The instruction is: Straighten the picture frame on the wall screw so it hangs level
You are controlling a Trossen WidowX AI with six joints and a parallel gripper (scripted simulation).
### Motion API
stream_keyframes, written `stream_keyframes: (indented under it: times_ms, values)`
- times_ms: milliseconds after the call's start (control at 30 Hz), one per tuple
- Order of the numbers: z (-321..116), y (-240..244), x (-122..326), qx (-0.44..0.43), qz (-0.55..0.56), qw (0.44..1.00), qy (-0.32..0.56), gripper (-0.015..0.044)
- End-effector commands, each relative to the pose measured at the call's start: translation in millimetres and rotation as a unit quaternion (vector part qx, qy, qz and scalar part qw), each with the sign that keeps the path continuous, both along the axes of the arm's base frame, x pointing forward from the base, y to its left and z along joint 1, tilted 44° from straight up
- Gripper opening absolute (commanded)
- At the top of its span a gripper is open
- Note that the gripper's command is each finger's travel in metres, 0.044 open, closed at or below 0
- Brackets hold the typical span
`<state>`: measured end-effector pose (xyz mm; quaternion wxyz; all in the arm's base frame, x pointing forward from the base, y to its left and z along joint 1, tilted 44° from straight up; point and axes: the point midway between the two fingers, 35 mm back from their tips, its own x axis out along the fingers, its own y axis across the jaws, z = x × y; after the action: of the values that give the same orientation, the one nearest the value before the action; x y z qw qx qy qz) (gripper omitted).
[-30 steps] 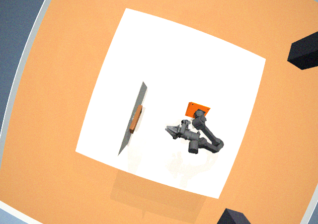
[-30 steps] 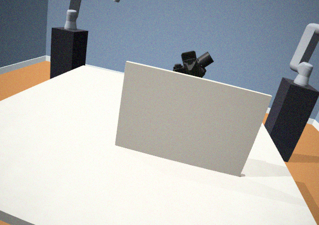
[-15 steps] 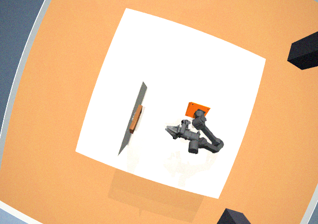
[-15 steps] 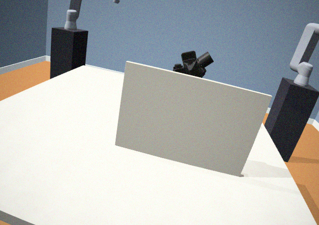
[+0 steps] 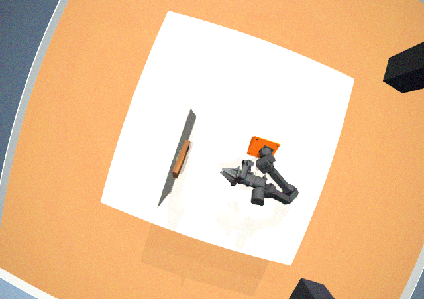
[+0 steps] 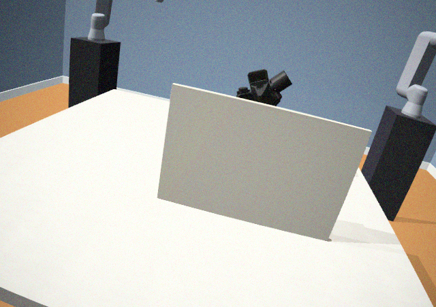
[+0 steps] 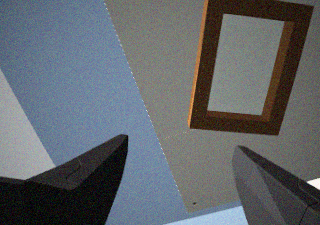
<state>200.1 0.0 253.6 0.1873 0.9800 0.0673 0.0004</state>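
Note:
The brown picture frame (image 5: 181,159) (image 7: 206,70) hangs on the robot's side of the upright grey panel (image 5: 165,189) (image 6: 260,163) (image 7: 155,50). In the wrist view its sides are not parallel to the panel's edges; it looks turned clockwise against them. Which side is higher in the room I cannot tell from this tilted view. My gripper (image 5: 221,170) (image 7: 182,142) is open and empty, with a gap between it and the frame. In the wrist view the frame is up and right of the fingertips. The screw and notched strip are hidden.
The panel stands on the white table (image 5: 239,66) (image 6: 88,177) and hides the frame in the exterior view. The arm rises from an orange base plate (image 5: 255,146). Black pedestals (image 6: 92,71) (image 6: 390,156) carrying grey arms stand beyond the table.

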Motion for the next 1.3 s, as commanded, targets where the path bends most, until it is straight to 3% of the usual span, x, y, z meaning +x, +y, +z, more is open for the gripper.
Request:
stream_keyframes:
  times_ms: [0,433,1033,1267]
  values:
    - [-1,0,0,0.002,-0.001,1.0,0.0,0.026]
    - [-19,41,69,0.003,-0.001,1.0,-0.005,0.026]
    - [-21,45,73,0.004,-0.001,1.0,-0.006,0.026]
    - [-15,50,108,0.004,-0.001,1.0,-0.007,0.026]
